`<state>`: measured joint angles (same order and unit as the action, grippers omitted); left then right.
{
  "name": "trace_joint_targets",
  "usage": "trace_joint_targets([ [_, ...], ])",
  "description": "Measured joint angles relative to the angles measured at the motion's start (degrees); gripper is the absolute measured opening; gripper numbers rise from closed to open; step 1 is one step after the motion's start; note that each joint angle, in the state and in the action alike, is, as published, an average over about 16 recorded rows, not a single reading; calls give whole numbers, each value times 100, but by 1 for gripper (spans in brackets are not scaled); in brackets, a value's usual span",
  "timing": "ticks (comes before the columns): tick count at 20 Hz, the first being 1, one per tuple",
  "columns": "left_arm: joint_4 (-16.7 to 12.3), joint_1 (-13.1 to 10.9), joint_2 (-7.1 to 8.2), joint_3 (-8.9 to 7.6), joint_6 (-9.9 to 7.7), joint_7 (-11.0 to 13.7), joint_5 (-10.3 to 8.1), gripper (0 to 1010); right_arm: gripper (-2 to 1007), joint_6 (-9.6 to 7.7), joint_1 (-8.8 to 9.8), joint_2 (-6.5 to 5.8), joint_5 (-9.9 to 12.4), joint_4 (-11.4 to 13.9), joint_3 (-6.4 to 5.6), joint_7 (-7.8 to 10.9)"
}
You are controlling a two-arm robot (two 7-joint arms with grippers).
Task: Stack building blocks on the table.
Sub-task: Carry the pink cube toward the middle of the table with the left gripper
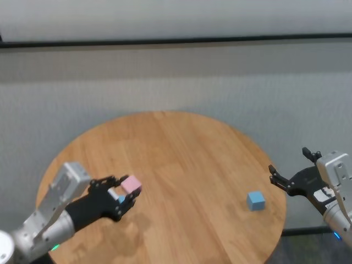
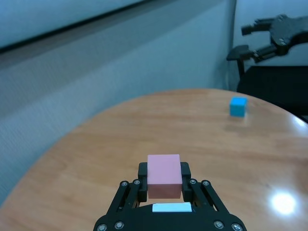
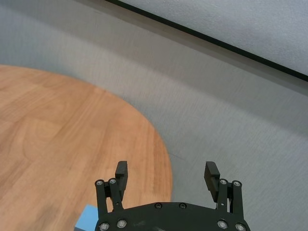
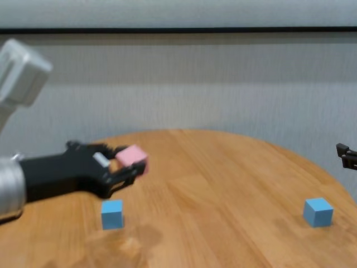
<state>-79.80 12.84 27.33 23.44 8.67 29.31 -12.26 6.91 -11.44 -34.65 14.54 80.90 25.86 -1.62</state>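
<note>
I see my left gripper (image 4: pixel 129 165) clenched on the pink block (image 4: pixel 132 156), above a blue block (image 4: pixel 112 214), right gripper (image 1: pixel 291 169) spread wide off the table (image 1: pixel 187 181) edge

Soft even light, glare on table (image 2: pixel 284 202)

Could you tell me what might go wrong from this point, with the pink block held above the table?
1. The left gripper holds the pink block tilted above the near blue block; set down askew, it could slide off.
2. Its fingers are bulkier than the blocks and could nudge that blue block on release.
3. The far blue block sits near the table edge beside the open right gripper; a push could send it off.
</note>
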Motion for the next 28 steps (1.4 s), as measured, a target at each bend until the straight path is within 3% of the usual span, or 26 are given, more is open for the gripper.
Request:
trace_joint_targets([
  [6, 246, 441, -298, 118, -46, -69, 278, 397, 1005, 0, 0, 0, 0, 0, 0, 0],
  [15, 876, 1011, -717, 388, -77, -77, 617, 397, 1005, 0, 0, 0, 0, 0, 0, 0],
  [28, 1708, 1445, -1187, 658, 55, -8, 810, 397, 1005, 0, 0, 0, 0, 0, 0, 0],
])
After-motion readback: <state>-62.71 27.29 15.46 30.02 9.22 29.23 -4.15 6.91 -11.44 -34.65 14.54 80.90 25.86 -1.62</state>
